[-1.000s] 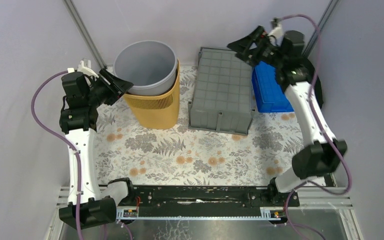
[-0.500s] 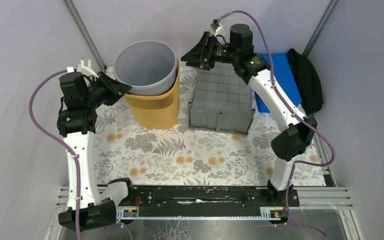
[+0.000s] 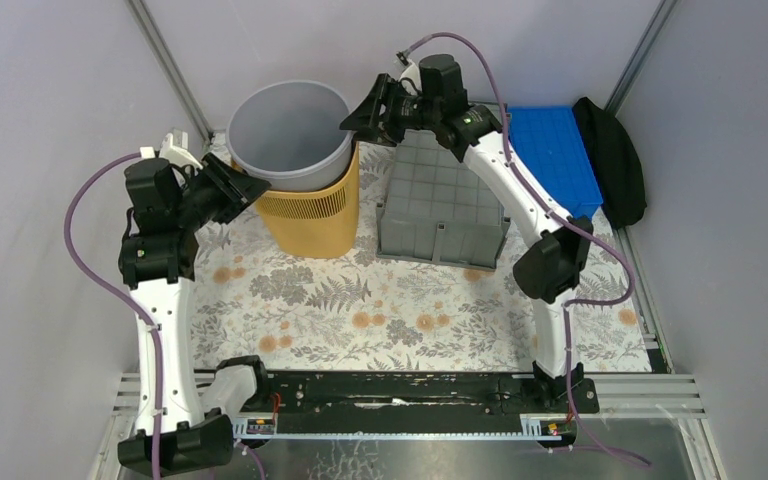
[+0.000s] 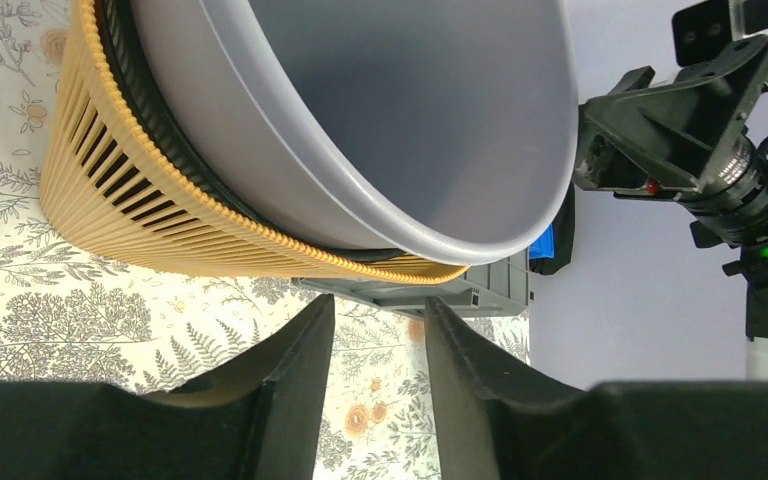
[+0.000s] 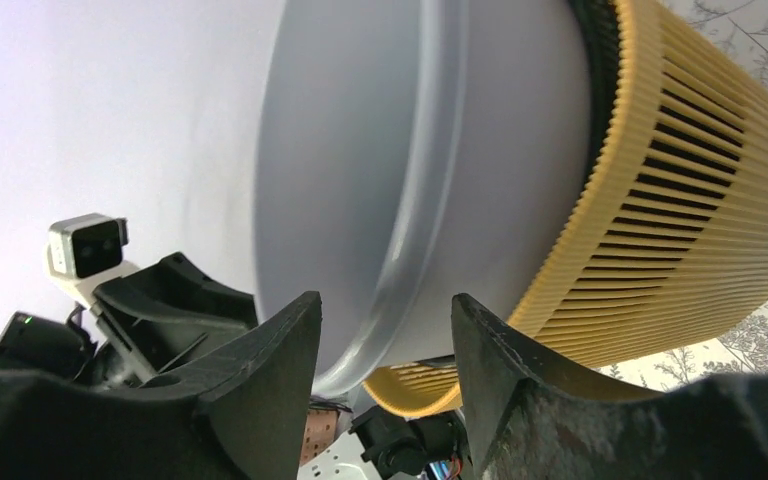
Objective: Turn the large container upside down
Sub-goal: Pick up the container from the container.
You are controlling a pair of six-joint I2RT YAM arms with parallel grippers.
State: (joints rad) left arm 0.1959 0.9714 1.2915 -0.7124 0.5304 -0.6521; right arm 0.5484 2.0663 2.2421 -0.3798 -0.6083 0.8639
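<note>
One large container (image 3: pixel 443 210) (far edge obscured)

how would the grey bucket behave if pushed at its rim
Probably tips rather than slides: the grey bucket sits askew, nested in the yellow slatted basket, and the stack stands tall. Its thin, smooth plastic wall looks light and likely slippery to pinch. A firm shove may topple both together.

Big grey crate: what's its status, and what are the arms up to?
Left end effector and right end effector open, flanking bucket. Large container grid-side up, untouched. Right arm reaches over it.
</note>
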